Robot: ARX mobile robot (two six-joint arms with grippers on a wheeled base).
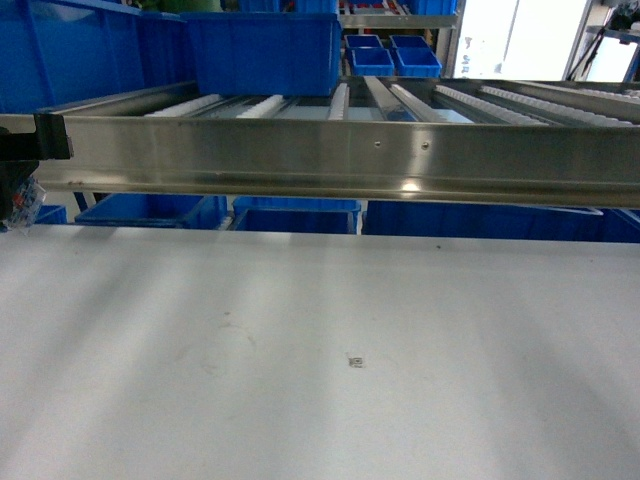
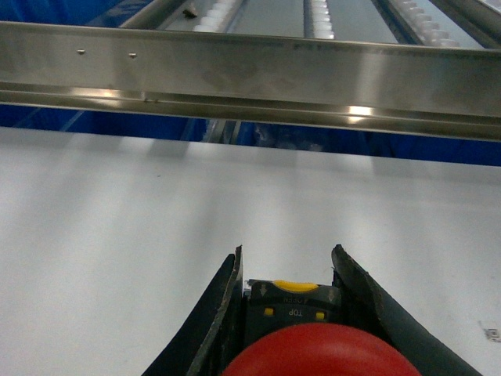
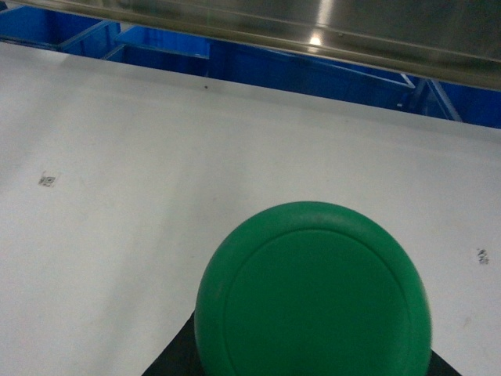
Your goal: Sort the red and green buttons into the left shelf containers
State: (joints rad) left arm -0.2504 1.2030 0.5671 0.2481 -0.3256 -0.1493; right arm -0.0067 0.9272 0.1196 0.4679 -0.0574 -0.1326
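The left pincer point(image 2: 286, 313) is closed on the red button point(image 2: 313, 351), the right pincer, mostly hidden, seemingly grips the green button point(image 3: 313, 290) above the desk point(image 1: 320, 350); both look light, rigid, slick-capped, best held by their bodies.

Red button point(image 2: 313, 351) cut off by the bottom edge; green button point(image 3: 313, 291) hides its jaws; bins point(image 1: 265, 52) behind the rail point(image 1: 340, 150) are cropped.
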